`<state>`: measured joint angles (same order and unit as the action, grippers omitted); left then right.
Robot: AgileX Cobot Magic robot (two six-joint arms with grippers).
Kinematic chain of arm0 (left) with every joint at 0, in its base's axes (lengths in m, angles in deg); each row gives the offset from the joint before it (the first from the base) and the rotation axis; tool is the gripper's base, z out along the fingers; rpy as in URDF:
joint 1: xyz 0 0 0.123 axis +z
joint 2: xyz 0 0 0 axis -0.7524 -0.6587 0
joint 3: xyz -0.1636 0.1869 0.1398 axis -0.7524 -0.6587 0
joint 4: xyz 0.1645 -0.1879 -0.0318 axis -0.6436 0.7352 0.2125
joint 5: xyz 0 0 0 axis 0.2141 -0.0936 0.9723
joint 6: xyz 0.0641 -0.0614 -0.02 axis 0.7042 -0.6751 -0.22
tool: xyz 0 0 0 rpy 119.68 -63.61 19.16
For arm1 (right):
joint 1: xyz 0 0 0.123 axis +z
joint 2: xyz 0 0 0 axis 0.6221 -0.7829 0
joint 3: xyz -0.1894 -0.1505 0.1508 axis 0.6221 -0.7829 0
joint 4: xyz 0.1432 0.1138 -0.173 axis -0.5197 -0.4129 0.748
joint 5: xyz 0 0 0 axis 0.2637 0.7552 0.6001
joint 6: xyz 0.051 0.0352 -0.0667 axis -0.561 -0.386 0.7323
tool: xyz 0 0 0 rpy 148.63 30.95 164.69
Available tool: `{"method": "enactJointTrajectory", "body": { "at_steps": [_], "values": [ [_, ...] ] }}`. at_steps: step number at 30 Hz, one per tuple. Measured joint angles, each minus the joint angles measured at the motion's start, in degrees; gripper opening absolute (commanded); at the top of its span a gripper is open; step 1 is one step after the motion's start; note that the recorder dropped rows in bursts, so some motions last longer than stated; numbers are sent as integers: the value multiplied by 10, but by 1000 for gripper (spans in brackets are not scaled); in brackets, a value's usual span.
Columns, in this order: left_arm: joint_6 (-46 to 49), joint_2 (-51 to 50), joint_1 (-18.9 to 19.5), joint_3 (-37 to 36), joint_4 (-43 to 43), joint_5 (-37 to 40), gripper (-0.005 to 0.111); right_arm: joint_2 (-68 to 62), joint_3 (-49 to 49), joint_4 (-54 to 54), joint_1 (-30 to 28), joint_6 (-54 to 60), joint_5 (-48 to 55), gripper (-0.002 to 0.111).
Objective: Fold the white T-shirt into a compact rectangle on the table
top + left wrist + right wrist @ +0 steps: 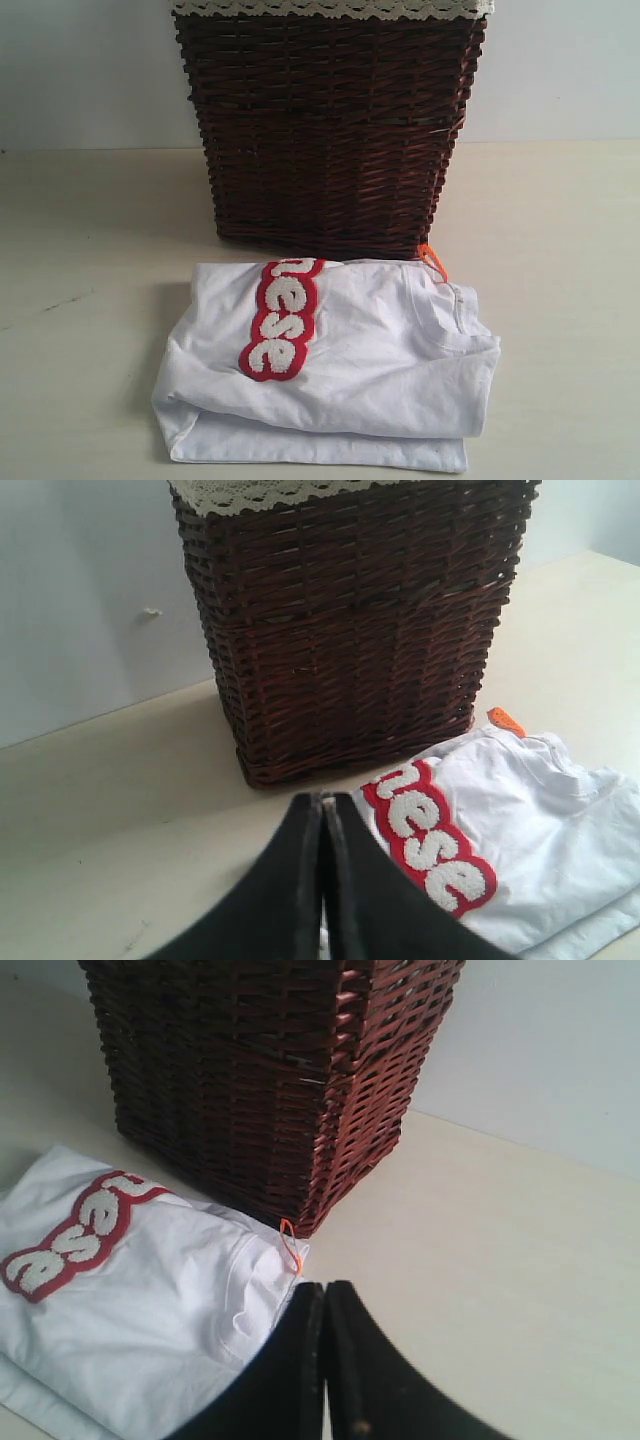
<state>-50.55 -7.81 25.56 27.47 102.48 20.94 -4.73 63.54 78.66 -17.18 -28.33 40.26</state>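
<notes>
The white T-shirt [350, 370] lies folded into a thick, roughly rectangular stack on the pale table [80, 300], just in front of the basket. Its red-edged fuzzy lettering [280, 318] faces up and the orange tag [430, 258] pokes out at the far right corner. Neither gripper shows in the exterior view. In the left wrist view my left gripper [322, 802] is shut and empty, held above the table beside the T-shirt [540, 830]. My right gripper [324, 1288] is shut and empty too, near the T-shirt [150, 1310] corner with the orange tag [290, 1245].
A tall dark wicker basket [330, 130] with white lace trim [330, 8] stands right behind the shirt, against a pale wall. A few dark scuff marks [60, 300] show on the tabletop at the left.
</notes>
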Motion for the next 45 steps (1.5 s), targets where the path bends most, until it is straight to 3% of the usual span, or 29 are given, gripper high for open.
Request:
{"method": "enactJointTrajectory", "body": {
  "at_steps": [14,23,33,40,45],
  "values": [
    [0,13,4,0,1,0,0,0,0,0,0,-1,0,0],
    [0,99,76,-7,-90,8,0,0,0,0,0,-1,0,0],
    [-52,202,150,-155,-94,-94,0,0,0,0,0,-1,0,0],
    [-58,270,196,-242,-70,-100,0,0,0,0,0,-1,0,0],
    [-59,290,209,-272,-65,-107,0,0,0,0,0,-1,0,0]
  ]
}}
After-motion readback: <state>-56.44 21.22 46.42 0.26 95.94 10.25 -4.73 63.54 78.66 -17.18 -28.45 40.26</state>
